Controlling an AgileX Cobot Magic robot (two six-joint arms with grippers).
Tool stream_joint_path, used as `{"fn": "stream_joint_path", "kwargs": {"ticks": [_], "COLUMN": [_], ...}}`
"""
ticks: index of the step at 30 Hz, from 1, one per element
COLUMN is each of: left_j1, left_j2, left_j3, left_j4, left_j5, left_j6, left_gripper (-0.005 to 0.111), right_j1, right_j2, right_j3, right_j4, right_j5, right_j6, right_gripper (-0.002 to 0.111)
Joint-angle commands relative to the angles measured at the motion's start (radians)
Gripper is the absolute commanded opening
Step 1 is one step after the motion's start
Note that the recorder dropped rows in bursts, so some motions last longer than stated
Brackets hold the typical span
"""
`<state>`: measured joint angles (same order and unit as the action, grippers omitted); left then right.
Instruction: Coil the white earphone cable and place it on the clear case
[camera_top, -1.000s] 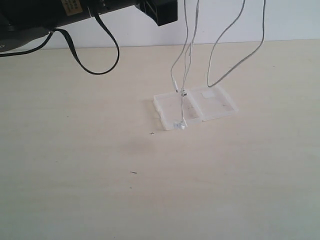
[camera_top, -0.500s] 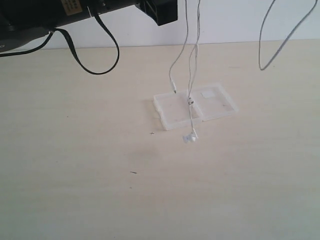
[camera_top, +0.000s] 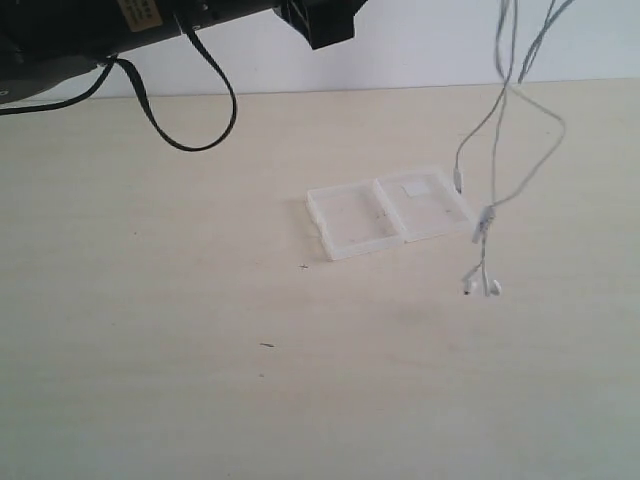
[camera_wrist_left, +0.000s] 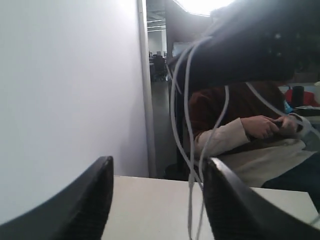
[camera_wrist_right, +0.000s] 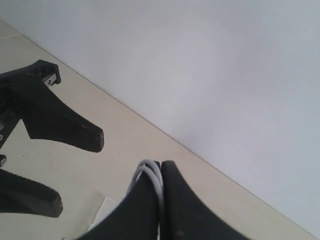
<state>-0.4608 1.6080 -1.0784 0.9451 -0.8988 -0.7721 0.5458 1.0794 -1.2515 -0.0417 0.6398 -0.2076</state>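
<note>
Hanging in several loose strands from beyond the top of the exterior view, the white earphone cable (camera_top: 487, 216) ends in its earbuds (camera_top: 484, 287) at the lowest point. They appear just clear of the tabletop (camera_top: 200, 360), beside the clear case (camera_top: 385, 212) rather than over it. Not coiled: strands long and uneven, one bowed out wide. Case lies open and flat, both halves bare, white patch (camera_top: 418, 188) on the half nearer the cable. Right fingers (camera_wrist_right: 175, 200) pressed together with a bend of the cable pinched between them; they alone carry the wire. Left fingers (camera_wrist_left: 97, 200) stand wide apart, gripping nothing. Strands hang across the gap close to one finger; whether they touch it I cannot tell. Left arm (camera_top: 80, 30) high at the far left, black robot cable (camera_top: 190, 115) looping beneath it. Judgement: gathering step in hand, placing not begun. Next move likely calls for the left fingers to take a strand lower down and lift it toward the right fingers to shorten the loops. The bundle then has to travel sideways over the case and come down onto it. Free-hanging earbuds may swing, so a slow approach seems wise.
</note>
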Motion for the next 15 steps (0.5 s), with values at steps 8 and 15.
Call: {"fn": "stream_joint_path", "kwargs": {"ticks": [8,15], "left_j1": [-0.005,-0.032], "left_j2": [0.025,0.1], "left_j3": [0.013,0.015], "left_j4": [0.117,0.113], "left_j5": [-0.015,-0.013], "left_j6": [-0.152,-0.149], "left_gripper": [0.071,0.071], "right_j1": [0.001,0.001], "right_j2": [-0.005,0.007], "right_j3": [-0.062,-0.062], "right_j4": [-0.012,-0.012], "right_j5": [0.047,0.046], "right_j6": [0.0,0.002], "right_gripper": [0.0,0.0]}}
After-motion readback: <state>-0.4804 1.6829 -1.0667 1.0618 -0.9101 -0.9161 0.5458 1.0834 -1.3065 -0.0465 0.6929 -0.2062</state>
